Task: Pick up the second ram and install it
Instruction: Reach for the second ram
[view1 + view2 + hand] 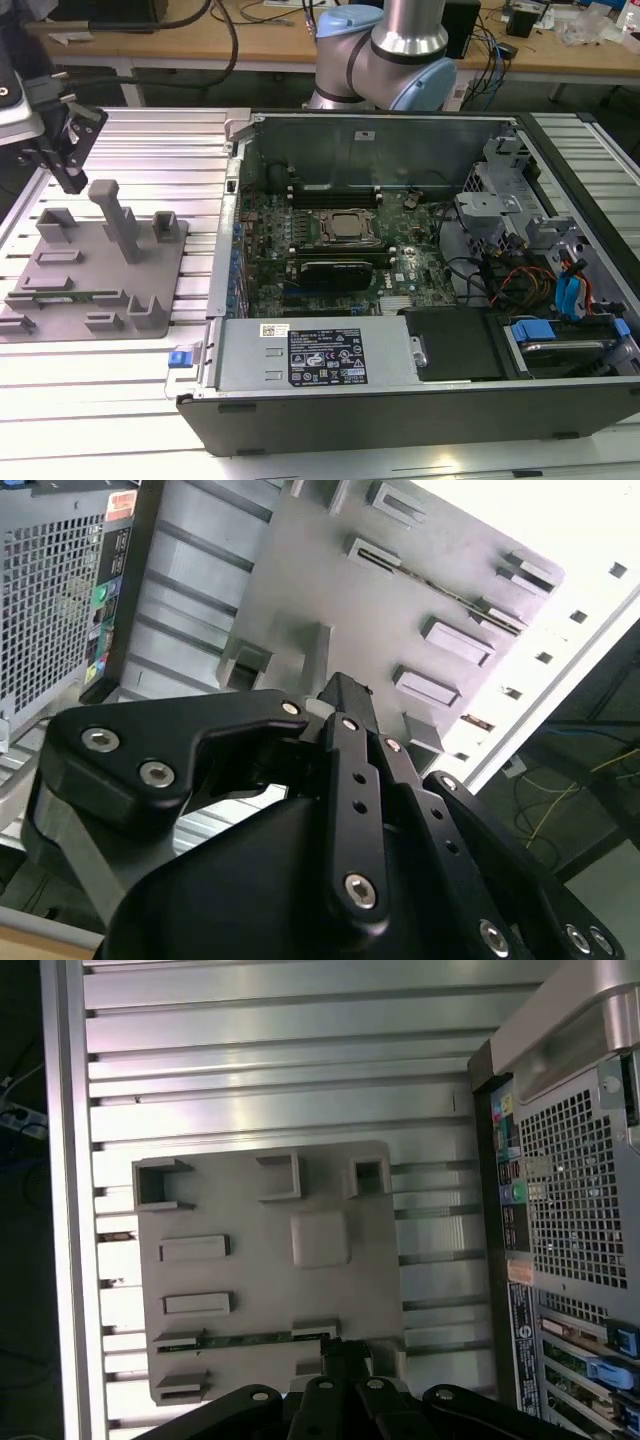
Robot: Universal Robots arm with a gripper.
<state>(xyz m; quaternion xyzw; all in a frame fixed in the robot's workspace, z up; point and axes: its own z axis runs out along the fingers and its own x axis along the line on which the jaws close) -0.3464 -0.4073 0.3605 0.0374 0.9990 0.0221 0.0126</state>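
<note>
The pincer [72, 178], upper left (its spread I cannot tell), should probably straddle the second ram [62, 294] squarely at mid-length.

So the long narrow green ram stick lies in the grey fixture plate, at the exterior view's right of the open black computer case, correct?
Not fully. The grey fixture plate stands at the exterior view's left of the open black computer case, as the exterior view shows. The long narrow green ram stick does lie in it, with the black gripper above the plate.
</note>
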